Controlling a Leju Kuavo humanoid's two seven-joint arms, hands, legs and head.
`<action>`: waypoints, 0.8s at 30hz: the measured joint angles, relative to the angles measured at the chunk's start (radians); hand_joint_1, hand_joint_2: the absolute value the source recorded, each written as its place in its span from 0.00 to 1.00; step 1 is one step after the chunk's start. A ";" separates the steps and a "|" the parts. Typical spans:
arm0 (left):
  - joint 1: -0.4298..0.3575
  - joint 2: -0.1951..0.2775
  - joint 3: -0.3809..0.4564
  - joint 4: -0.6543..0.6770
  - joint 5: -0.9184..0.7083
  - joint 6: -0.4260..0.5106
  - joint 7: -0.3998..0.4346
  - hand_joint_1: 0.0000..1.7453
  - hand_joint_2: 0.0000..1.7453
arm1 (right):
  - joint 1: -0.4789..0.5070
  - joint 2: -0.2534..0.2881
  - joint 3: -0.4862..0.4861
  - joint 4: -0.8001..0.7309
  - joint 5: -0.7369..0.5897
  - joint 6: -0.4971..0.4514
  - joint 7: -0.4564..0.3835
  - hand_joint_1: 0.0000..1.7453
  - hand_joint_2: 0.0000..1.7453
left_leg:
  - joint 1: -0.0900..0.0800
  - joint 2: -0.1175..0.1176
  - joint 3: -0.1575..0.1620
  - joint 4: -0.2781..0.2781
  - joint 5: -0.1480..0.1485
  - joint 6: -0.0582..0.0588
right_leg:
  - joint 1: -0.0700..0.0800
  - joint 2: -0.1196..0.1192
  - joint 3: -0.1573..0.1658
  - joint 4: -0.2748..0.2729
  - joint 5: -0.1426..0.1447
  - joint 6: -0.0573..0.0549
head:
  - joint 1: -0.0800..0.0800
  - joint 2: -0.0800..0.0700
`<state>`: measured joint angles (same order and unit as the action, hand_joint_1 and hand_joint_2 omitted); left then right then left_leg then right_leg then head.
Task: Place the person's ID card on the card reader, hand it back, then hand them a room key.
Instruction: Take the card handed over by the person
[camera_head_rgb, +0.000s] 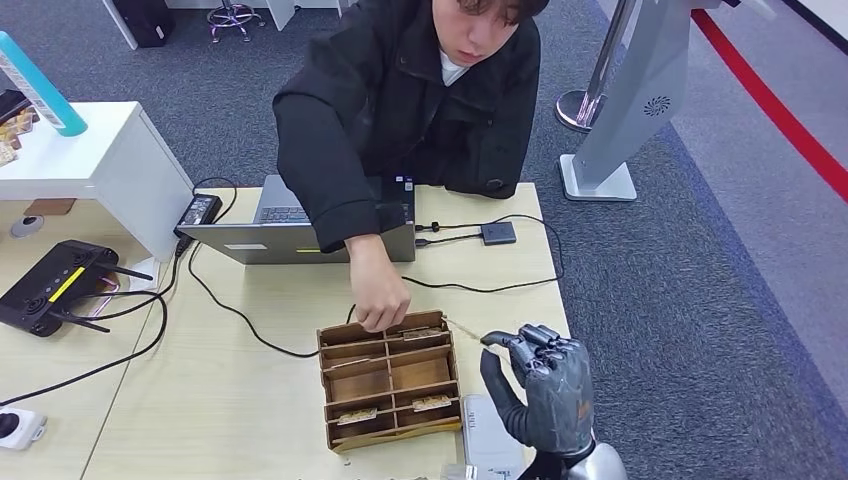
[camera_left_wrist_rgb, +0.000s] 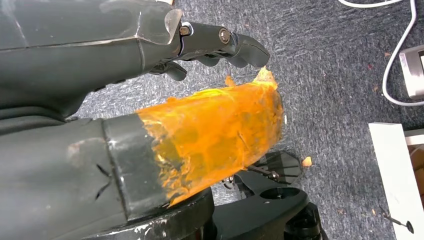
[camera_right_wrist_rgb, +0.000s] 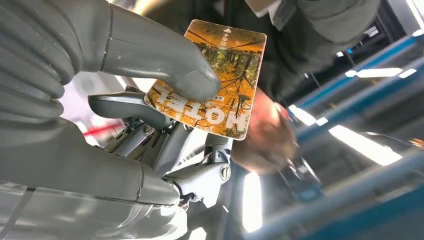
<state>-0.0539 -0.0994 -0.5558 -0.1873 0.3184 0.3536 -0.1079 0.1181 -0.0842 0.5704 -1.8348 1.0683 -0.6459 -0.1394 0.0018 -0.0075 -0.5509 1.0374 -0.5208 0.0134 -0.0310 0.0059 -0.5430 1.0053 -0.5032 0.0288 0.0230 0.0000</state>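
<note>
My right hand (camera_head_rgb: 545, 390) is raised over the table's front right corner, palm toward the person. In the right wrist view its thumb (camera_right_wrist_rgb: 165, 65) and a finger pinch an orange room key card (camera_right_wrist_rgb: 225, 95) printed HOTEL. A wooden card box (camera_head_rgb: 390, 382) with several compartments stands just left of that hand, with cards (camera_head_rgb: 432, 403) in its front slots. The person's hand (camera_head_rgb: 380, 298) reaches down into the box's back row. My left hand (camera_left_wrist_rgb: 150, 100) hangs over the carpet with nothing in it, its orange-taped thumb apart from the fingers.
A pale flat device (camera_head_rgb: 490, 435) lies beside the box at the table's front edge. A laptop (camera_head_rgb: 300, 230), a small dark hub (camera_head_rgb: 498, 233) and trailing cables (camera_head_rgb: 470, 288) cover the back of the table. A router (camera_head_rgb: 55, 285) sits on the left.
</note>
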 joint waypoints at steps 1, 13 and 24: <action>0.000 0.000 0.000 0.000 0.003 0.001 -0.001 0.00 0.00 | 0.002 -0.004 0.005 0.004 -0.032 0.001 0.006 1.00 1.00 | 0.000 0.000 0.000 0.000 0.000 0.000 | 0.000 0.000 0.000 0.000 0.000 0.000 | 0.000 0.000; 0.002 0.001 0.000 0.000 0.028 0.005 -0.016 0.00 0.00 | 0.066 -0.063 0.048 0.039 -0.432 0.031 0.016 1.00 1.00 | 0.000 0.000 0.000 0.000 0.000 0.000 | 0.000 0.000 0.000 0.000 0.000 0.000 | 0.000 0.000; 0.005 0.002 0.000 0.005 0.037 0.014 -0.019 0.00 0.00 | 0.104 -0.102 0.055 0.040 -0.655 0.075 -0.003 1.00 1.00 | 0.000 0.000 0.000 0.000 0.000 0.000 | 0.000 0.000 0.000 0.000 0.000 0.000 | 0.000 0.000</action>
<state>-0.0489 -0.0978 -0.5558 -0.1823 0.3559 0.3680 -0.1271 0.2224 -0.1864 0.6256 -1.7948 0.4135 -0.5714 -0.1420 0.0017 -0.0076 -0.5512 1.0374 -0.5209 0.0134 -0.0310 0.0058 -0.5432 1.0051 -0.5033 0.0288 0.0232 0.0000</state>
